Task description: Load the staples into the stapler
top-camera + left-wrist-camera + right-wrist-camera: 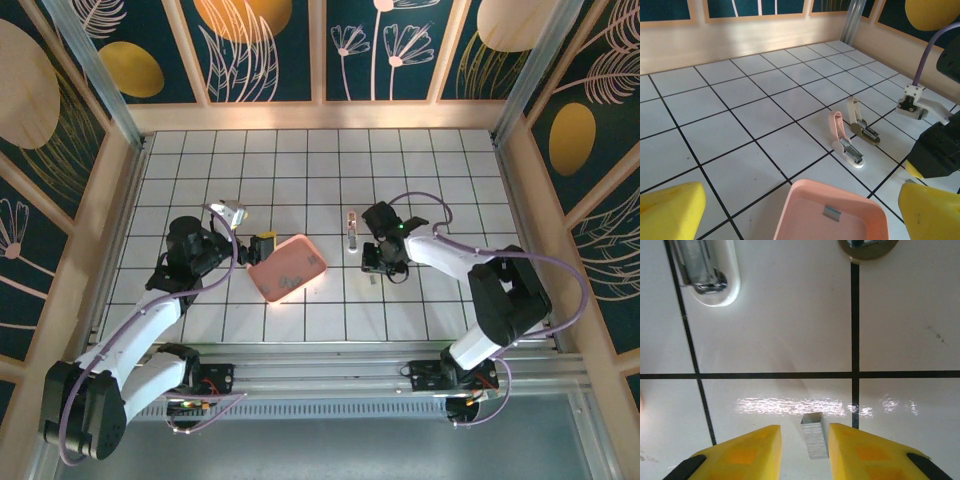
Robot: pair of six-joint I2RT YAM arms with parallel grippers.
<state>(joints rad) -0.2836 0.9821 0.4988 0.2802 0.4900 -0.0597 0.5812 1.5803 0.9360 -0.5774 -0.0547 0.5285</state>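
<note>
The stapler (846, 146) lies open on the tiles, its pink lid raised and its metal channel showing; from above it is a small oblong (352, 232). Its rounded white end (710, 275) is at the top left of the right wrist view. A strip of staples (814, 436) lies between the yellow fingers of my right gripper (804, 432), close to the right finger and with a gap on the left; the jaws are slightly apart. Another strip of staples (832, 212) rests in the pink tray (810, 187). My left gripper (800, 212) is wide open above the tray's near end.
A tan, stapler-like piece (861, 127) sits right beside the stapler. The pink tray (262, 282) lies between the two arms. My right arm (940, 150) fills the right side of the left wrist view. Wooden walls ring the white tiled floor (320, 170).
</note>
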